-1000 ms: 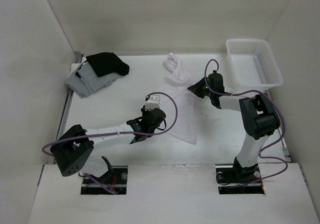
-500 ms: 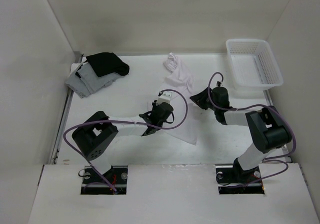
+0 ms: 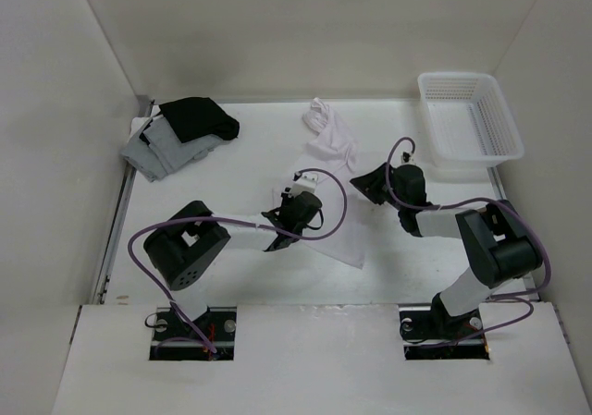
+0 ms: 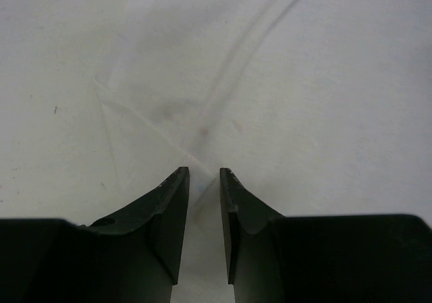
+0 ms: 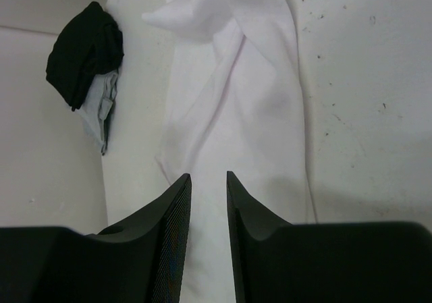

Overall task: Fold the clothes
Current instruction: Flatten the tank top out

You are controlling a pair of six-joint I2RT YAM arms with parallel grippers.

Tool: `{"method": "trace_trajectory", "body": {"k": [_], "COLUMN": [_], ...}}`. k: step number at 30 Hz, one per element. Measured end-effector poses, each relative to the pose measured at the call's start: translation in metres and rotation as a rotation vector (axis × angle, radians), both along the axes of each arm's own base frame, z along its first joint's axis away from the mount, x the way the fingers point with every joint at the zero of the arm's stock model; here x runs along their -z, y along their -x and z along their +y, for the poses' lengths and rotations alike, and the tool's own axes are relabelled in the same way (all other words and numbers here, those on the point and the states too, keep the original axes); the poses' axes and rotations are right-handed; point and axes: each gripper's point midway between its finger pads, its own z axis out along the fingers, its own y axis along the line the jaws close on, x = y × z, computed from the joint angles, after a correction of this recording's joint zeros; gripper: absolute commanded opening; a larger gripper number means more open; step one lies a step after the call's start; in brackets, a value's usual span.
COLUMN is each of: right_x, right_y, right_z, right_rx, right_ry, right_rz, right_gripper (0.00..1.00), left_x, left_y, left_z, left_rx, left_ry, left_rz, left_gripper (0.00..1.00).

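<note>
Left arm stretched low across the bench; right arm folded, reaching inward. White shirt lies flat and creased, bunched at its far end, directly under both sets of jaws and running ahead of the right jaws. Left jaws slightly apart; right jaws likewise, nothing clamped.

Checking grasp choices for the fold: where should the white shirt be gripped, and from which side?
Pinch the white shirt at its flat near corner, coming in low from the near right. That corner lies spread and points outward; the far end is bunched, so a grip there would likely gather several layers.
</note>
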Motion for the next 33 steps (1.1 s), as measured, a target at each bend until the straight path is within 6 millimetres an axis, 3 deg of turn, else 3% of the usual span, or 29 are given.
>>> {"method": "trace_trajectory", "body": {"k": [14,19,26,29,33], "right_x": [0.006,0.001,0.007,0.002,-0.002], "right_y": [0.014,0.024,0.072,0.101,0.141], "right_z": [0.001,-0.003,-0.021,-0.011,-0.004], "right_rx": [-0.018,-0.019,0.003,-0.028,-0.057], "right_ry": [-0.01,-0.006,0.125,0.199,0.266], "right_rz": [0.01,-0.006,0.032,0.033,0.052], "right_gripper": [0.33,0.35,0.39,0.4,0.41], "left_x": [0.002,-0.023,-0.099,-0.101,-0.084], "left_y": [-0.008,0.001,0.016,0.026,0.046], "left_z": [0.014,0.029,0.077,0.099,0.129], "left_rx": [-0.048,-0.075,-0.206,-0.265,-0.336], "left_ry": [-0.028,0.038,0.331,0.41,0.475], "left_rz": [-0.016,-0.057,-0.205,-0.215,-0.182], "left_gripper": [0.02,0.01,0.01,0.01,0.01]}}
